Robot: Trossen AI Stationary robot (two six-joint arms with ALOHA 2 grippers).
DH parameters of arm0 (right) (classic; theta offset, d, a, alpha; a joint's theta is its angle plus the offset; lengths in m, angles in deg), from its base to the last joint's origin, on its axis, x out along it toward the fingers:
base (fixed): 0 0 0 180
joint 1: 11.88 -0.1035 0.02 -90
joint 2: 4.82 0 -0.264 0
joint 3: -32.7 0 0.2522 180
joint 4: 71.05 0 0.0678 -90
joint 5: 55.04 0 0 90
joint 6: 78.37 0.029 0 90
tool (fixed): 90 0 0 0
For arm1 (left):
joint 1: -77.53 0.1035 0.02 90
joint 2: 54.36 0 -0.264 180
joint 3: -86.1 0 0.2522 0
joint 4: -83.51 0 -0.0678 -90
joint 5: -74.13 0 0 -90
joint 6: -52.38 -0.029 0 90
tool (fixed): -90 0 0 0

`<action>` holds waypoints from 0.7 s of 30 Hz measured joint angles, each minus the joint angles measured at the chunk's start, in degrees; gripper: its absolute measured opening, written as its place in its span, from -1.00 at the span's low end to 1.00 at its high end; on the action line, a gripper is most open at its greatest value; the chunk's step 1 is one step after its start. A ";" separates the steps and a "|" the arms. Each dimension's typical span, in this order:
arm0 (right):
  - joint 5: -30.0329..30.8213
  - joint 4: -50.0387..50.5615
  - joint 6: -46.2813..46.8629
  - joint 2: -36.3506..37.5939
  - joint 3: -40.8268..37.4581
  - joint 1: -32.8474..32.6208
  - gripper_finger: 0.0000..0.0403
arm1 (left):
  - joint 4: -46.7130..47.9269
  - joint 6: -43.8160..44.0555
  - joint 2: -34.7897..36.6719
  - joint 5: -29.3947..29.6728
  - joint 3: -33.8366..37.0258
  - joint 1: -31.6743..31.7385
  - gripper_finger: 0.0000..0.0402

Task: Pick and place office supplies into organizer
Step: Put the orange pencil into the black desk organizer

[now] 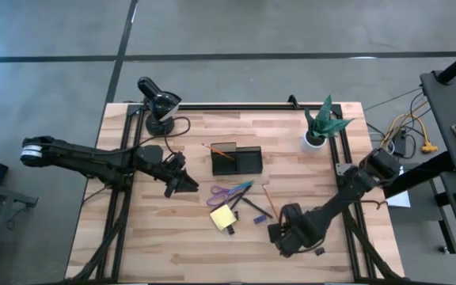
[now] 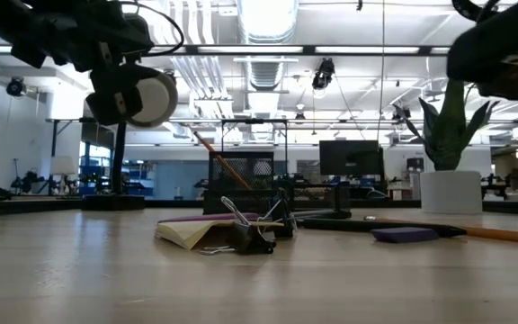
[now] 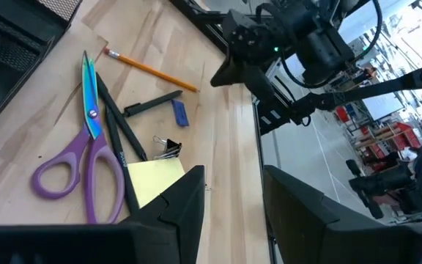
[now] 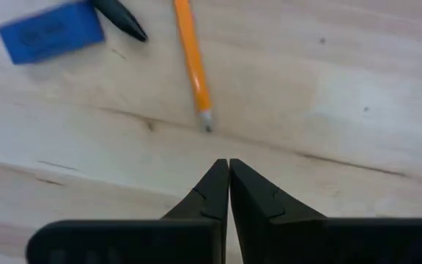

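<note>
Black clip [image 2: 253,236] sits nearest the low camera, against the yellow pad [image 1: 222,216]. Right gripper [image 4: 228,170], fingers pressed together and empty, points at the table just short of the pencil [image 4: 191,59] tip. Left gripper [image 3: 233,192], fingers apart, hangs near the scissors [image 3: 88,158]. Organizer [image 1: 237,160] holds 1 pencil.

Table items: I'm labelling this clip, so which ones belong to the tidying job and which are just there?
Job: scissors, sticky pad, binder clip, pencil, blue block, pens, organizer.
Not job: lamp, potted plant.
</note>
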State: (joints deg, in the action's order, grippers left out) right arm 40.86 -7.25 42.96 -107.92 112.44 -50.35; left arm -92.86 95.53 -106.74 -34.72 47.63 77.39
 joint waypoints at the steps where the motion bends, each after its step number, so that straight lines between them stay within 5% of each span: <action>1: 0.05 -0.62 -0.08 -0.27 0.00 0.12 -0.96 | -0.02 0.00 0.00 0.00 0.00 0.00 -0.39; 12: 1.41 -2.44 -2.37 -2.57 -0.11 1.75 -0.96 | -0.17 1.83 0.00 0.00 0.00 -0.04 -0.39; 21: 1.04 -2.04 9.24 -2.76 0.41 1.76 -0.96 | 0.00 3.00 0.00 0.00 0.00 -0.04 -0.39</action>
State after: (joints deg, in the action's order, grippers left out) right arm 41.89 -9.29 52.20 -110.68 112.84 -48.59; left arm -92.86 98.53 -106.74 -34.72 47.63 77.34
